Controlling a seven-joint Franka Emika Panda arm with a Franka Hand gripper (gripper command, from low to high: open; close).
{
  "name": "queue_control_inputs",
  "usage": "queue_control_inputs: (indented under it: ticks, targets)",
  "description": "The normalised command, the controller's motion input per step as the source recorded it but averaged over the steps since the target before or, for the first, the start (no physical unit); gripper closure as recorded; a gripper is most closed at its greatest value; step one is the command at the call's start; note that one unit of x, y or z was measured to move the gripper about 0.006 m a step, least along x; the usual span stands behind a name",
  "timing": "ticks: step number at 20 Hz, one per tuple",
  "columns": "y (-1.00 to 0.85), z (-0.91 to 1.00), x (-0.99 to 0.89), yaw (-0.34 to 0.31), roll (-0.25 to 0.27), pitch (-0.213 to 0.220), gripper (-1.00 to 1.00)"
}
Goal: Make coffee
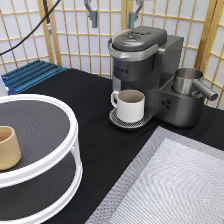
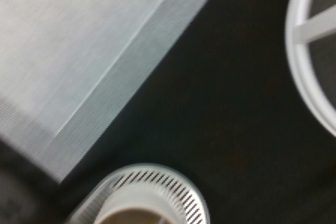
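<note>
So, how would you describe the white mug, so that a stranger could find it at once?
Find the dark grey coffee machine at the exterior view's top. The white mug stands under its spout on the round drip tray, handle toward the exterior view's left. Unlike the tan cup on the white round shelf, it has a handle.

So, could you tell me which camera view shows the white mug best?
The exterior view: the white mug stands whole on the drip tray of the coffee machine, handle toward that view's left. The wrist view catches only part of its rim and the slotted tray, looking down from above. The gripper's fingers show at the top of the exterior view.
</note>
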Motion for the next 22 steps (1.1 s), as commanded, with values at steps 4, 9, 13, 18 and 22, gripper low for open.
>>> queue_control_inputs:
  ticks: [4,9,13,18,22]
  targets:
    - [0.0,0.12,0.19,0.321,0.209,-0.046,-1.0]
    - [0.29,-0.19,0.07,0.247,0.075,-0.126,-1.0]
    - [0.69,-0.26,-0.02,0.133,-0.043,-0.093,-1.0]
    - [0.58,-0.12,-0.18,0.133,-0.028,-0.061,-1.0]
    - [0.03,-0.02,-0.51,0.065,-0.029,0.0,-1.0]
